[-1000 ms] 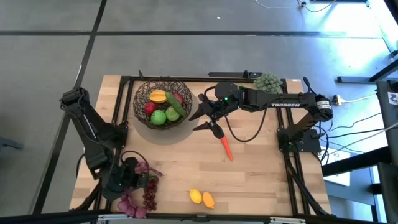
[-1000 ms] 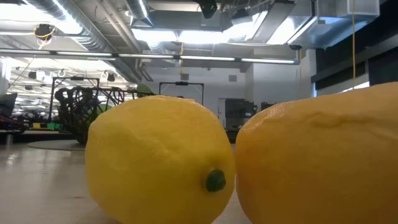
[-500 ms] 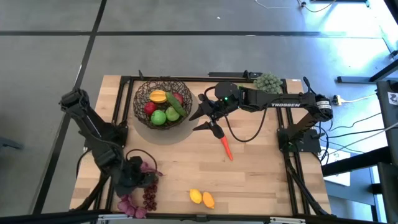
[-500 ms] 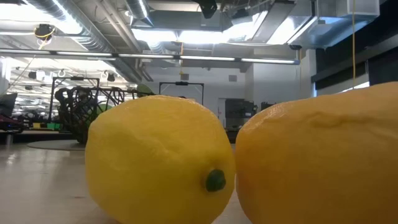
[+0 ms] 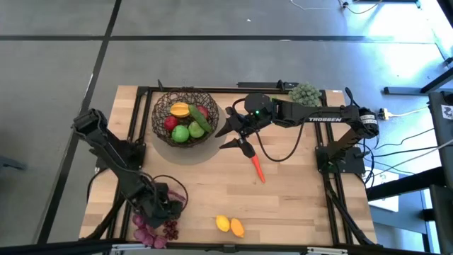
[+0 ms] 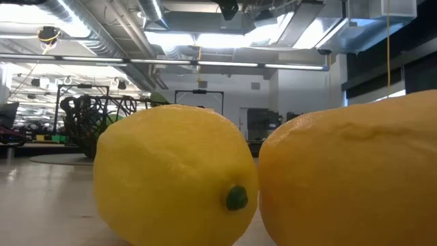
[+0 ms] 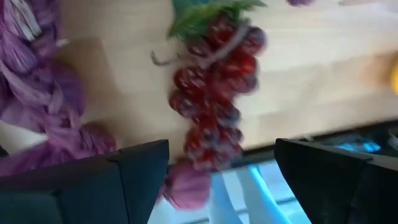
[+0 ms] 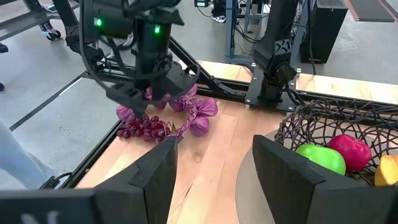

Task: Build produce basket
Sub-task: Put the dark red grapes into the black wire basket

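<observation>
Two lemons [image 6: 174, 174] fill low view, left tool [image 7: 221, 180] spread above grapes [image 7: 214, 106], right tool [image 8: 214, 168] released

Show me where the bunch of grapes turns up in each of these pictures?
High view: grapes at the table's near-left corner, under the left hand.
Low view: not in it.
Left wrist view: grapes in the middle, ahead of the fingers.
Right wrist view: grapes far off, below the left hand.
Shared landmark: the purple braid beside them.
</observation>
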Controlling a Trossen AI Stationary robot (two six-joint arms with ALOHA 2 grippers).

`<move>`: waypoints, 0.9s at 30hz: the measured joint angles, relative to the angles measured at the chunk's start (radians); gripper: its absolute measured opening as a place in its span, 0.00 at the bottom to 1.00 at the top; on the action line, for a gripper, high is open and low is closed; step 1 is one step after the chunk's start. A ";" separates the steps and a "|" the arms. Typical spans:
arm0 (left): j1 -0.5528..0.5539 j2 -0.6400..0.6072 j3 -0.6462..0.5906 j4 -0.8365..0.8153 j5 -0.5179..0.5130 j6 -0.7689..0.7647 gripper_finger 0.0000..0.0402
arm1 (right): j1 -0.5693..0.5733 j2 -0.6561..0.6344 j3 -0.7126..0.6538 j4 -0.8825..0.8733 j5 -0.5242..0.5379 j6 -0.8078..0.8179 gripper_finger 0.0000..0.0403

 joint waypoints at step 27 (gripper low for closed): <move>0.065 0.229 0.000 0.024 0.064 0.234 0.71 | 0.000 0.000 0.000 0.000 0.000 0.000 0.51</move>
